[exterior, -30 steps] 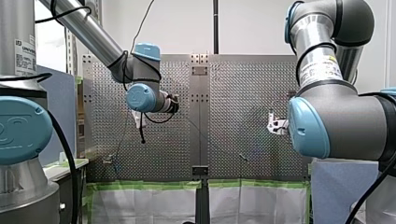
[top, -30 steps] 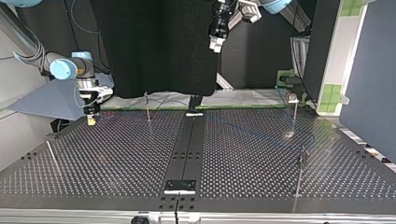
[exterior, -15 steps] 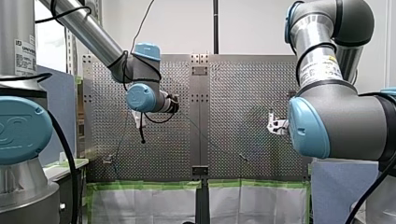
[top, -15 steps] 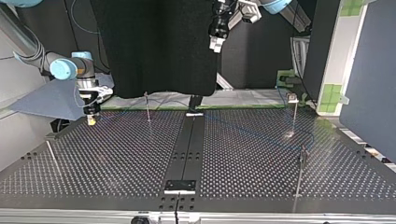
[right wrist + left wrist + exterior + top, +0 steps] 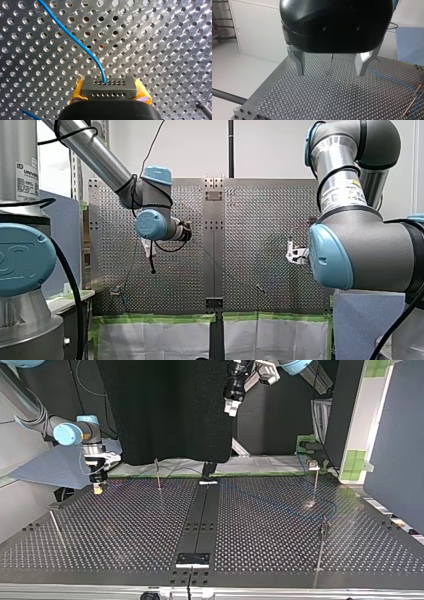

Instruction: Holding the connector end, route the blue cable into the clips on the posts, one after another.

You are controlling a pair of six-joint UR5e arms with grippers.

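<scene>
Now | perforated table (image 5: 125,525) | left end effector (image 5: 330,73) spread, empty | right end effector (image 5: 110,93) clamps connector (image 5: 110,86)

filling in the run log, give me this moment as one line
right gripper: shut on connector | blue cable: trails from connector over perforated table | left gripper: open, empty, above table

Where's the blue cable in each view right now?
Front view: blue cable faint, low at the left.
Top view: crossing the perforated table, right half.
Left wrist view: on the table beside my left gripper.
Right wrist view: leaving the connector in my right gripper.
Shared landmark: the perforated table.
</scene>
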